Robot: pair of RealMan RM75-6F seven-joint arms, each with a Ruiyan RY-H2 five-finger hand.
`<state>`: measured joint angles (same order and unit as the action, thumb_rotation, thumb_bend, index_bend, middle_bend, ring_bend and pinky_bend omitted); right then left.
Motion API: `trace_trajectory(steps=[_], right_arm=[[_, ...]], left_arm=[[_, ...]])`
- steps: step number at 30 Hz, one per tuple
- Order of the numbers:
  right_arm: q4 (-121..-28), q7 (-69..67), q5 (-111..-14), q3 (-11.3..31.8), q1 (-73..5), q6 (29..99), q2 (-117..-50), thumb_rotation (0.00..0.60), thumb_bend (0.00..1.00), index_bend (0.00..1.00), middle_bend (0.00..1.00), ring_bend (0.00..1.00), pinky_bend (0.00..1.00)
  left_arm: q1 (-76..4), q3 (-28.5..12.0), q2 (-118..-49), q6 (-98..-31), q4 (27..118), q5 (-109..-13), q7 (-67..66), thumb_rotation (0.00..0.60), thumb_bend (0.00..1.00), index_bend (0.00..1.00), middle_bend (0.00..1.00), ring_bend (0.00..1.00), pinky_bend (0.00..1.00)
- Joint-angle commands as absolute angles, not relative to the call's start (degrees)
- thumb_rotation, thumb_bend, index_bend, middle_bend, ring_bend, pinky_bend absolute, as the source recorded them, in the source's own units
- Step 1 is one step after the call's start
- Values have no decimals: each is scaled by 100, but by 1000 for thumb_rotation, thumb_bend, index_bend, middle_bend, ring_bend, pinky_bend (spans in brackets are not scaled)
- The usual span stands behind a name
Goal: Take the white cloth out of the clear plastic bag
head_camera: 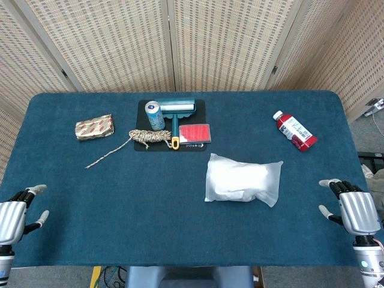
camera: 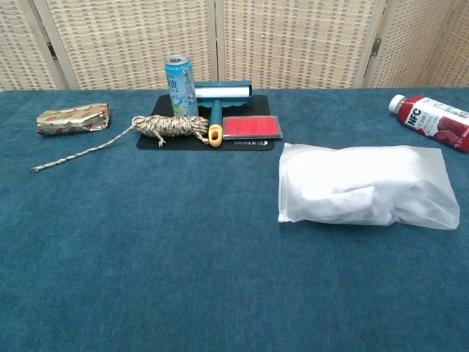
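Observation:
The clear plastic bag [head_camera: 243, 180] [camera: 364, 185] lies flat on the blue table, right of centre, with the white cloth [head_camera: 238, 181] [camera: 344, 191] folded inside it. My left hand [head_camera: 18, 209] hovers over the near left edge, fingers apart, holding nothing. At the near right edge my right hand [head_camera: 351, 204] is likewise open and empty, a little to the right of the bag and not touching it. Neither hand appears in the chest view.
A black mat [head_camera: 200, 144] at the back centre carries a lint roller [head_camera: 177, 110], a blue can [head_camera: 154, 115], a coil of rope [head_camera: 150, 137] and a red case [head_camera: 195, 133]. A wrapped packet [head_camera: 94, 126] lies back left, a red juice bottle [head_camera: 294, 131] back right.

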<state>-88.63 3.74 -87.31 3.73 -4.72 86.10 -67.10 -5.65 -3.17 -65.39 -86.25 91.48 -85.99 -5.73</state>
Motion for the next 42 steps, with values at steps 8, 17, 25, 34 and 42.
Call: trace_trajectory(steps=[8,17,25,34,42], right_arm=[[-8879,396,-8692,347,-529,8446,-6748,600,2,292,271,230,394],[-9400,880,-8181,496,-958,7573,-6680,600,0,16,46,3,160],[-9406,1196,-7597,728,-1586,6611,-6979,600,0,0,0,0,93],[-9125,1291,-7261,901,-2206,5906,-7397,600,0,0,0,0,87],[-8844,1305,-7052,945,-2606,5489,-7718,600,0,0,0,0,87]], left_arm=[[-600,-320,-6512,-8619,9186,-8653,-596,600,298,248,340,369,588],[-563,-279,-6549,-8631,9082,-8647,-496,600,298,248,338,363,584],[-501,-242,-6561,-8650,8939,-8616,-339,600,298,248,335,363,584],[-443,-192,-6629,-8638,8842,-8586,-272,600,298,248,332,363,584],[-450,-189,-6649,-8599,8816,-8582,-247,600,298,248,331,363,584]])
